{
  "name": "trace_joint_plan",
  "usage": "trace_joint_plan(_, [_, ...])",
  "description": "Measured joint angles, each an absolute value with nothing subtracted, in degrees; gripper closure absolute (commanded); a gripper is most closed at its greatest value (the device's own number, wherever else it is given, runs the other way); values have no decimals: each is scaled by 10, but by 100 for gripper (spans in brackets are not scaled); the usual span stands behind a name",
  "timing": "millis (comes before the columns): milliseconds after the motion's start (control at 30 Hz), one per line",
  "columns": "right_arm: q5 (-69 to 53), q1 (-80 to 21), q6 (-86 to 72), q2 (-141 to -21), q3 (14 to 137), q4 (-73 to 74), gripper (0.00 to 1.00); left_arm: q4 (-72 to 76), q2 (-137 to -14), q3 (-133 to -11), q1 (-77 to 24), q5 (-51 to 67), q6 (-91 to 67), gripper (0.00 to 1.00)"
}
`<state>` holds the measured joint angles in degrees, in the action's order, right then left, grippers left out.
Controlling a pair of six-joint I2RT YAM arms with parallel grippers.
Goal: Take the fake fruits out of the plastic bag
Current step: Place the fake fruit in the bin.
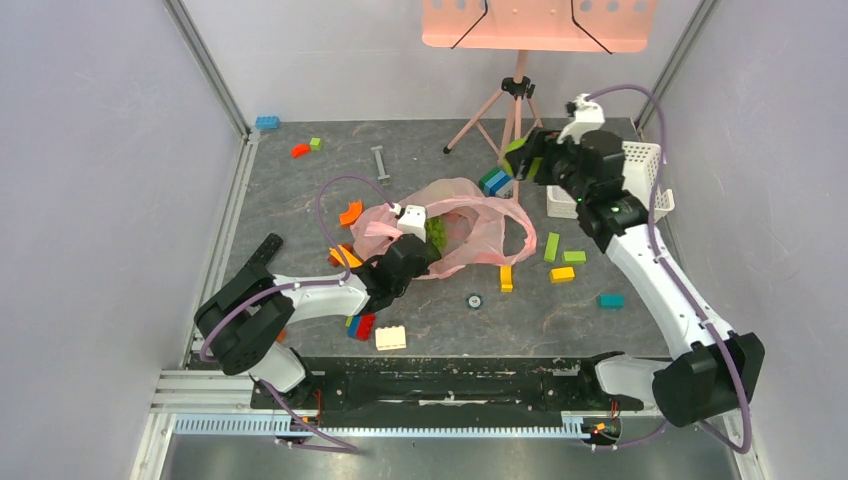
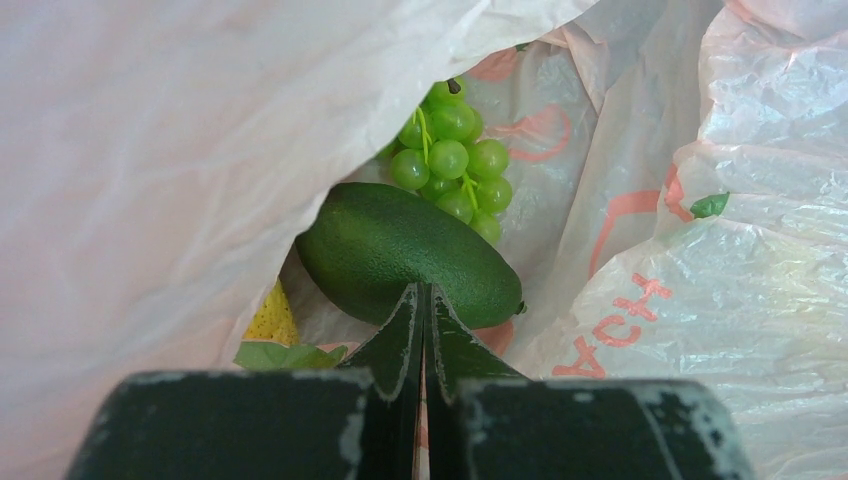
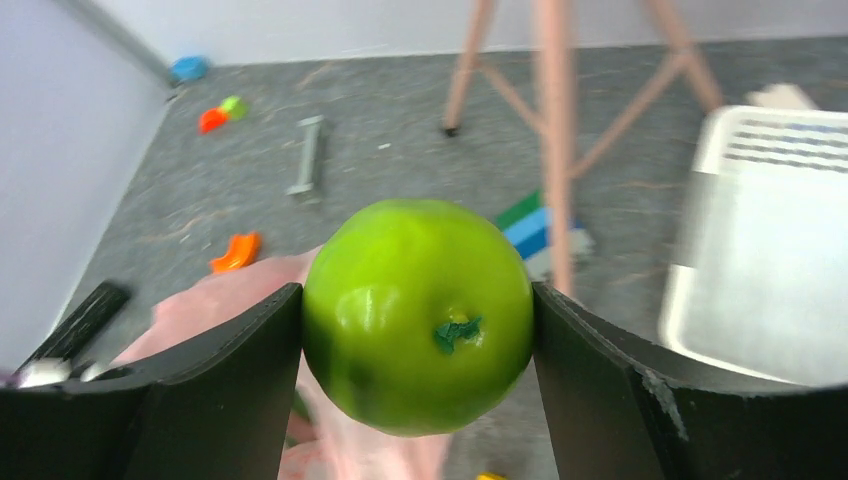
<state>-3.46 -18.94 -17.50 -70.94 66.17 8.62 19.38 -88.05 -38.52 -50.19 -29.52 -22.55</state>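
The pink plastic bag (image 1: pixel 470 225) lies crumpled mid-table. My left gripper (image 1: pixel 428 252) is at its mouth. In the left wrist view its jaws (image 2: pixel 425 300) are pressed together inside the bag (image 2: pixel 760 200), with a thin pink strip of film between them. Just beyond the tips lie a dark green avocado (image 2: pixel 400 245), green grapes (image 2: pixel 450 160) and a bit of yellow lemon (image 2: pixel 270 318). My right gripper (image 1: pixel 522 160) is raised at the back right, shut on a green apple (image 3: pixel 400 300), which also shows in the top view (image 1: pixel 513 150).
A white lattice basket (image 1: pixel 650 165) stands just right of the right gripper and shows in the right wrist view (image 3: pixel 780 260). A pink tripod (image 1: pixel 510 110) stands behind. Several coloured blocks lie scattered around the bag, such as a yellow block (image 1: pixel 562 274) and a cream block (image 1: pixel 391 338).
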Motion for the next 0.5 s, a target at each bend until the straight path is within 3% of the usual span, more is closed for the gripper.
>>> trace_joint_plan(267, [-44,-10,-185,-733,651,84,38,194,-881,-385,-502,-295,-226,98])
trace_joint_plan(500, [-6,36,-184,-837,651,69,35,194,-881,-385,-502,-294,-225,96])
